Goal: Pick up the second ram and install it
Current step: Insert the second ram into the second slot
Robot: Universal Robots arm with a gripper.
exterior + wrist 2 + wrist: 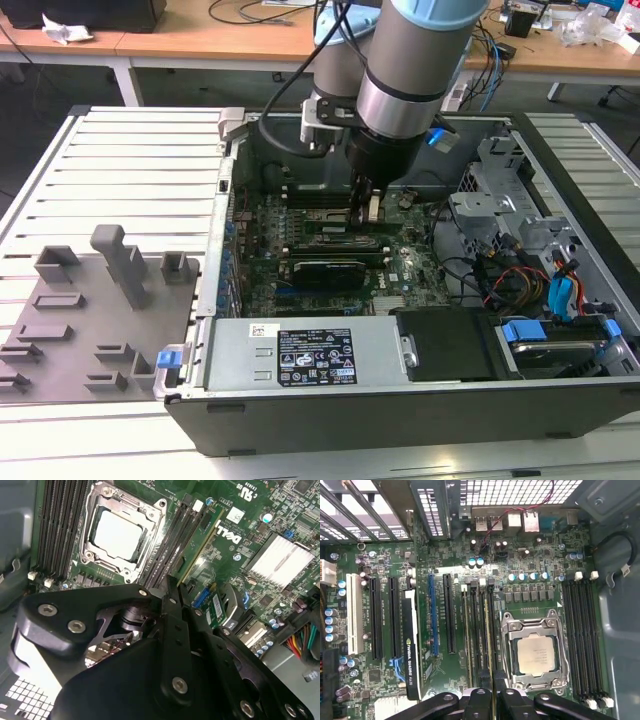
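Observation:
The second ram (202, 542), a thin green stick with a gold lower edge, stands edge-on between my gripper's fingers. My gripper (176, 584) is shut on it. In the first wrist view the second ram (493, 650) runs as a thin line from my gripper (493, 692) along the black memory slots (480, 630), right beside the square processor socket (535, 652). I cannot tell whether it sits in a slot or just over one. In the exterior view my gripper (368, 205) is low inside the open computer case, close above the motherboard (400, 265).
A graphics card (410, 640) stands in the expansion slots beside the memory slots. A second bank of black slots (582, 640) lies past the socket. The power supply (300, 355) and loose cables (520, 270) crowd the case. The grey fixture (100, 300) lies outside at the exterior view's left.

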